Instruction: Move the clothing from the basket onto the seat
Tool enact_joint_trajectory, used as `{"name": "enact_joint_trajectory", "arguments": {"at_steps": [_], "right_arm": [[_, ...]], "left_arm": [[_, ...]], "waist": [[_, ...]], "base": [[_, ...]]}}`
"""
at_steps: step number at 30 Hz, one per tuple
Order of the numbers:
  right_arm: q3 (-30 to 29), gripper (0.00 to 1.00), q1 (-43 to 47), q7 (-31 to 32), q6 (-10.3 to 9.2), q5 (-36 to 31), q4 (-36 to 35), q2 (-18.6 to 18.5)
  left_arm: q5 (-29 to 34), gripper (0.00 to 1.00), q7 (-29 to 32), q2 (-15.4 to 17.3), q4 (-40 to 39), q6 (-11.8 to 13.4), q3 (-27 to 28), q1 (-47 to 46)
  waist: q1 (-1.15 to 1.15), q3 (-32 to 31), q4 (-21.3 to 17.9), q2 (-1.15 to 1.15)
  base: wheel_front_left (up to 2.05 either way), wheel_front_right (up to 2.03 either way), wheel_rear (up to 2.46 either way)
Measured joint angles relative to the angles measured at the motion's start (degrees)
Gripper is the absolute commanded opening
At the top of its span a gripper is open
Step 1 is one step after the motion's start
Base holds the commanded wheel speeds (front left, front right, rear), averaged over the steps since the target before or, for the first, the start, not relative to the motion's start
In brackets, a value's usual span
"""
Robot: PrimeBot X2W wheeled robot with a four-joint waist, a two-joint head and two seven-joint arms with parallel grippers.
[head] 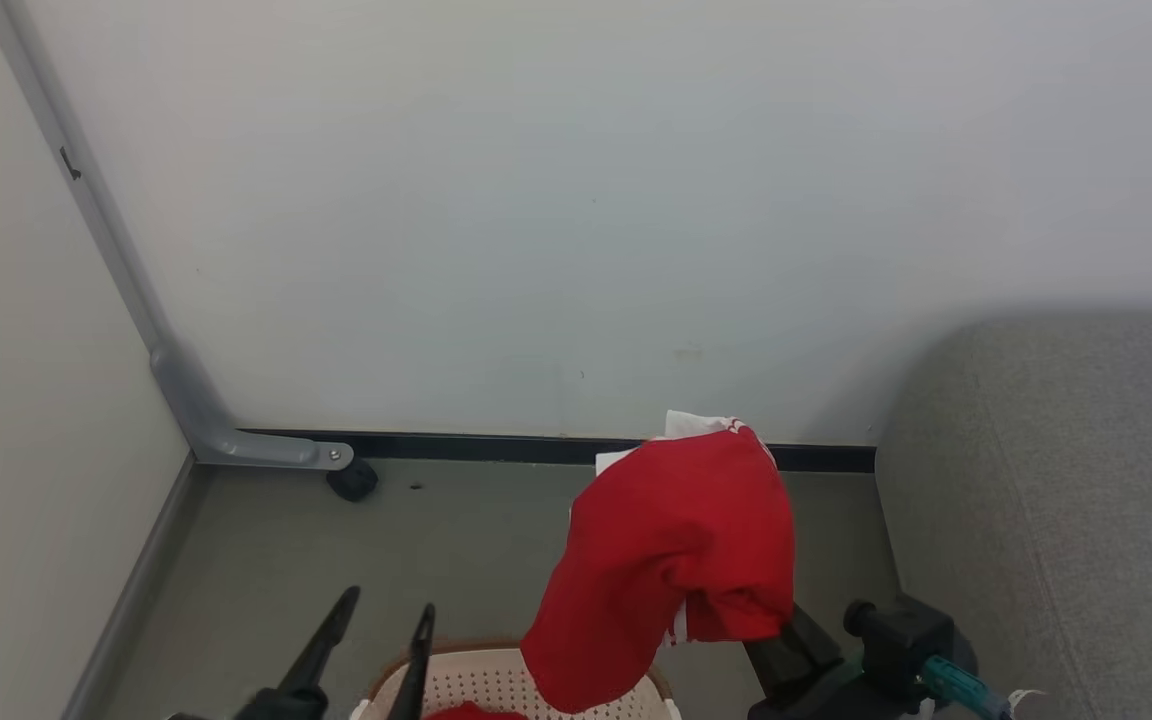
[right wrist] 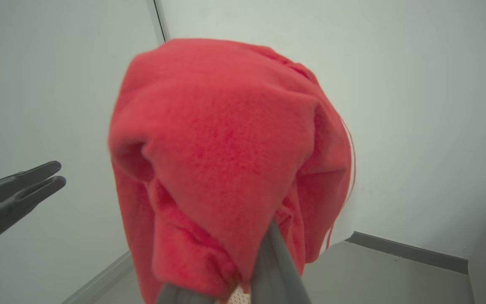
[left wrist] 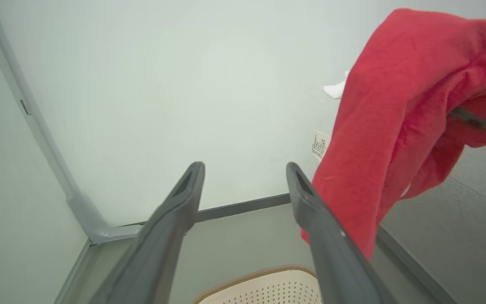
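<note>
One piece of clothing (head: 676,560) hangs over the near basket (head: 496,685), pinched tight in my right gripper (right wrist: 264,266). My left gripper (head: 388,602), on its left, has fingers wide apart.

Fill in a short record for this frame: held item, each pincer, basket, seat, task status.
held item: bright red fabric garment with white trim, hanging in the air
right pincer: shut on the garment
left pincer: open, empty, left of the garment
basket: cream-white perforated plastic basket with brown rim, below the garment, more red fabric inside
seat: grey-green upholstered sofa at right, garment not on it
status: transfer not yet done
</note>
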Motion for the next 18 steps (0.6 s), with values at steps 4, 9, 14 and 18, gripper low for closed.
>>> {"name": "enact_joint_trajectory", "arguments": {"at_steps": [4,9,14,18], "right_arm": [[-1.2,0.00,1.5,0.0,-0.48,-0.4,-1.0,-0.5],[-2.4,0.00,3.1,0.0,-0.91,-0.6,-2.3,-0.9],[-5.7,0.00,5.0,0.0,-2.52,-1.2,-3.7,-1.8],[-8.0,0.00,6.8,0.0,-4.01,-1.4,-4.7,-2.3]], "left_arm": [[-3.4,1.00,0.0,-0.7,0.9,2.2,4.5,1.5],[-4.0,1.00,0.0,-0.8,1.4,3.1,6.8,3.9],[-4.0,1.00,0.0,-0.7,2.1,3.5,7.8,5.8],[-3.9,1.00,0.0,-0.6,2.1,3.6,9.0,7.6]], "waist": [[0.00,-0.4,0.2,0.00],[0.00,-0.9,0.5,0.00],[0.00,-1.3,0.8,0.00],[0.00,-1.8,1.0,0.00]], "base": [[0.00,0.00,0.00],[0.00,0.00,0.00],[0.00,0.00,0.00],[0.00,0.00,0.00]]}}
